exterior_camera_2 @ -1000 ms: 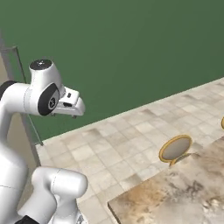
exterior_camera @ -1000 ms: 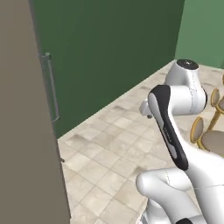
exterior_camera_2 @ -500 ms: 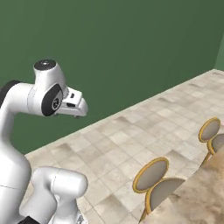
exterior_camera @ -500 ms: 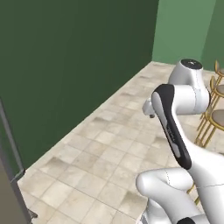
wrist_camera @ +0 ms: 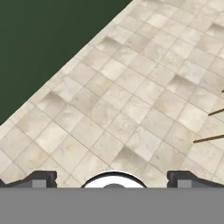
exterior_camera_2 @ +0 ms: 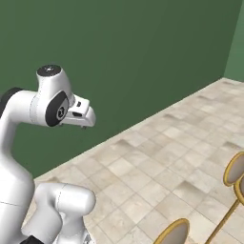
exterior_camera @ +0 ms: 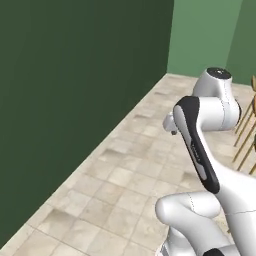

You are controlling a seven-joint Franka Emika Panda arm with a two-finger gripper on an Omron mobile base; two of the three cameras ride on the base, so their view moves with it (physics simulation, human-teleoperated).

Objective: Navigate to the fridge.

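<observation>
The fridge is out of view. My gripper (wrist_camera: 113, 179) is open in the hand view. Its two dark fingertips (wrist_camera: 40, 178) stand wide apart at the bottom, with nothing between them, over beige floor tiles. The arm is folded up close above the base, its hand pointing down toward the floor beside the dark green wall (exterior_camera: 75, 100).
The dark green wall (exterior_camera_2: 124, 62) runs along the left, and a lighter green wall (exterior_camera: 205, 35) closes the far end. Beige tiled floor (exterior_camera: 130, 175) stretches ahead between them. Gold-framed round-backed chairs (exterior_camera_2: 236, 169) stand at the right, their thin legs (wrist_camera: 209, 139) showing in the hand view.
Both base views have swung with the base. The grey fridge front with its bar handle slid out past the left edge of the left base view, and the chairs have shifted in the right base view.
</observation>
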